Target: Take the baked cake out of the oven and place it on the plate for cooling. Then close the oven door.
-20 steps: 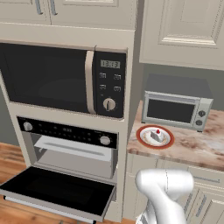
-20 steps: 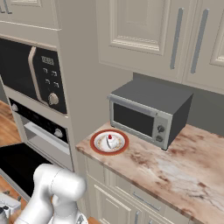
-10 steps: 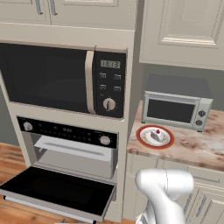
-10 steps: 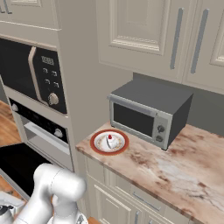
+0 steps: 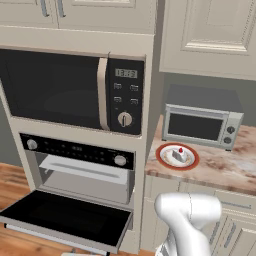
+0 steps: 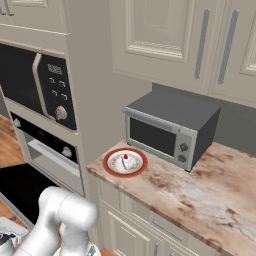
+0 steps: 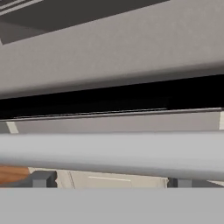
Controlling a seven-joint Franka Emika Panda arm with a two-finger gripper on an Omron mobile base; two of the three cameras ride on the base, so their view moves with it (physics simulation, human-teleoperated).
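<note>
The baked cake [image 5: 178, 155] sits on the plate [image 5: 163, 158] on the tabletop [image 6: 200, 195]; the oven door [image 5: 65, 217] hangs open. Its bar handle [image 7: 109, 153] lies crosswise just before the claw [image 7: 109, 181] (jaws wide, holding nothing) — long axis horizontal.

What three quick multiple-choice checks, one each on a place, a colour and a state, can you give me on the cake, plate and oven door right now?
1. Where is the baked cake?
A. on the plate
B. on the oven tray
C. on the floor

2. What colour is the rim of the plate?
A. blue
B. red-orange
C. black

3. How does the oven door stand?
A. shut
B. dropped open
C. taken off

Answers: 1 A, the slice sits on the plate's white centre on the counter. 2 B, a wide red-orange ring shows in both base views. 3 B, the panel lies flat below the oven.
</note>
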